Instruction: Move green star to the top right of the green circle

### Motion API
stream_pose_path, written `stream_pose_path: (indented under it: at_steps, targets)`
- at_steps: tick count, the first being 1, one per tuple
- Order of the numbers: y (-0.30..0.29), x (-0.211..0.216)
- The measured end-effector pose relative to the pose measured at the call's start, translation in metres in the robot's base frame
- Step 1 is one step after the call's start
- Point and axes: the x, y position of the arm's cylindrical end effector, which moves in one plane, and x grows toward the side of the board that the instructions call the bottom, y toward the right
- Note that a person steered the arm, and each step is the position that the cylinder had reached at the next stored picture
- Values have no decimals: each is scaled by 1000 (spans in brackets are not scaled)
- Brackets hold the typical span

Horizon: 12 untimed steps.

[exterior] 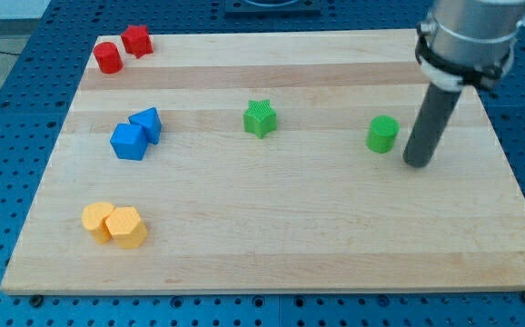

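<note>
You're looking at a pale wooden board [272,245] w/ visible grain running across, lying on a blue perforated base [26,118]. All blocks are looking like small matte solids, plain coloured.

My tip [416,163] is resting on the board near the view's right edge. The rod is a straight dark cylinder, leaning slightly so its top sits further right than its end, and it's hanging from a wider grey housing w/ a black collar at the view's top right. There's no jaw on it to open or close; the tip is touching no block right now.

Just left of the tip, a bit higher in the view, the green circle [382,133] is standing as a short upright cylinder, close to the rod but apart from it.

Well left of the tip, the green star [260,118] is sitting w/ a ridged top, separated from the circle by bare wood.

Farther left still, two blue blocks are touching: a blue cube-like block [128,142] and a blue wedge-like block [146,123] just up-right of it.

Far left and lower than the tip, an orange heart-like block and an orange hexagon-ish block [114,223] are pressing together.

Far up-left, a red cylinder [108,57] and a red star-like block [136,40] are sitting side by side by the board's corner.
</note>
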Motion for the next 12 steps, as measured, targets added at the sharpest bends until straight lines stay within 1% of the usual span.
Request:
stream_pose_path:
  at_steps: [1, 2, 3, 4, 5, 6, 7, 8, 9, 10, 11, 12]
  targets:
    - [-47, -1]
    - [-21, -32]
    - [22, -45]
    - [-14, -8]
    - [-123, -11]
    - [-219, -46]
    - [-219, -92]
    - [-162, -92]
    - [-179, -112]
    - [-216, -122]
    - [-165, -142]
    - [-104, -142]
